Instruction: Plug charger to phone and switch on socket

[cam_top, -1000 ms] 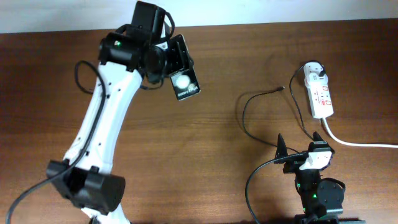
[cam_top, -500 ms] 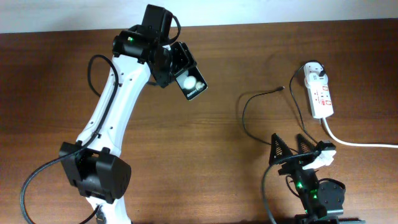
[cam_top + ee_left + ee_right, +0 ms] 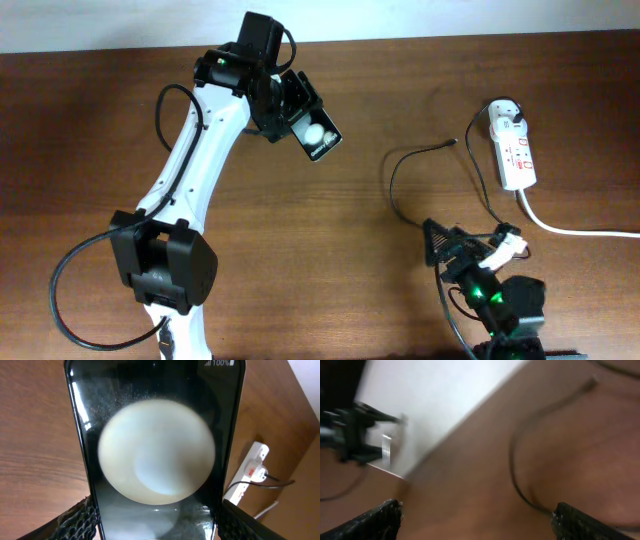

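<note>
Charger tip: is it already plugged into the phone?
No, the charger tip lies on the table, apart from the phone in the left fingers.

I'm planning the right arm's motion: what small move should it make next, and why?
Probably reach the right gripper forward toward the charger tip. Its jaws stand open and empty, the tip lies free near the socket, and the left gripper already has the phone clamped, so grasping the tip looks like the missing step.
</note>
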You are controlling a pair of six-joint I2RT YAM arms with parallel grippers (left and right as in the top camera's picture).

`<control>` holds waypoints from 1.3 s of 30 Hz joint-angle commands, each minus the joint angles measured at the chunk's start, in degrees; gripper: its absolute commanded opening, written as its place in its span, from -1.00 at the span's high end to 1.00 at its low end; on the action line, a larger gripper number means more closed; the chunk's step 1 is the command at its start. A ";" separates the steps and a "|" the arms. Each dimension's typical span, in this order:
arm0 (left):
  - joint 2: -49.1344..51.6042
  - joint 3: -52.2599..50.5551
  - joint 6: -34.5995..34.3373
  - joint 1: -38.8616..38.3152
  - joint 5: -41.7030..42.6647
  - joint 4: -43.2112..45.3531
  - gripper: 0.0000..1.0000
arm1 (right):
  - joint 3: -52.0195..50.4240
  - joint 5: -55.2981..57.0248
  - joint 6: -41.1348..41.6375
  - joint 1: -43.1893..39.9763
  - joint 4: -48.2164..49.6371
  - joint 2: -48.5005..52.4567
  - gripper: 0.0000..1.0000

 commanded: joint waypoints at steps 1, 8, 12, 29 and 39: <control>-0.02 0.37 -0.52 -0.07 1.77 0.35 -0.20 | 2.54 -4.26 -3.43 0.28 -0.31 5.66 -1.00; 0.00 0.37 -0.76 -0.07 1.57 1.79 -0.19 | 21.05 -23.69 2.10 0.28 -0.50 15.10 -0.93; 0.00 0.37 -0.76 -0.90 1.60 1.79 -0.19 | 24.83 -17.33 -7.72 0.31 -1.46 20.90 -0.92; 0.00 0.37 -4.72 -2.71 2.84 2.49 -0.21 | 24.83 -7.98 -0.48 14.25 31.74 47.58 -0.09; 0.00 0.37 -5.92 -3.72 4.57 2.71 -0.25 | 24.85 1.16 10.47 19.02 51.52 64.87 -0.04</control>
